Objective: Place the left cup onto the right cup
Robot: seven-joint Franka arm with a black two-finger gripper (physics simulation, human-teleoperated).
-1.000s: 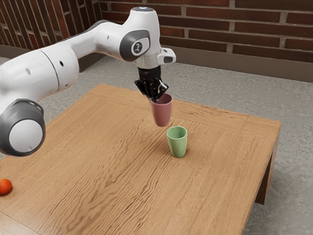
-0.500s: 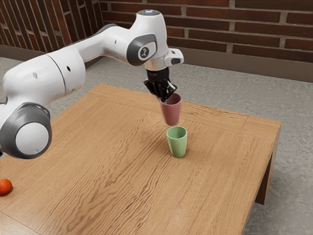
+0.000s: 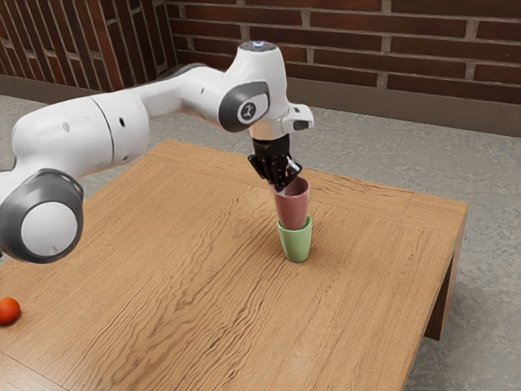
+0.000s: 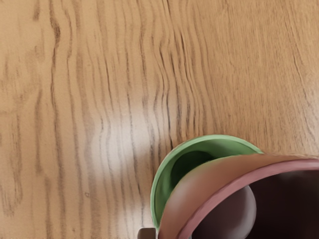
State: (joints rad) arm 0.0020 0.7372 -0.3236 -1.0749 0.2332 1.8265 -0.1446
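**Desk:** Two cups to mind. Where's the pink cup?

**Me:** Directly under my gripper, which is closed on the cup's rim wall, pinching it. Its base looks dipped into the mouth of the green cup just below, leaning a little.

**Desk:** How will it handle?

**Me:** I judge it light, stiff and smooth-walled, so a rim pinch lets it swing. The tilt could catch it on the green rim. From my wrist camera the two sit off-centre.

**Desk:** Anything in the way?

**Me:** No. Beneath the pink cup there's only the green one, on the wooden worktop. An orange ball lies far off, back toward the arm's base. The green cup looks light too, so a sideways nudge could tip it.
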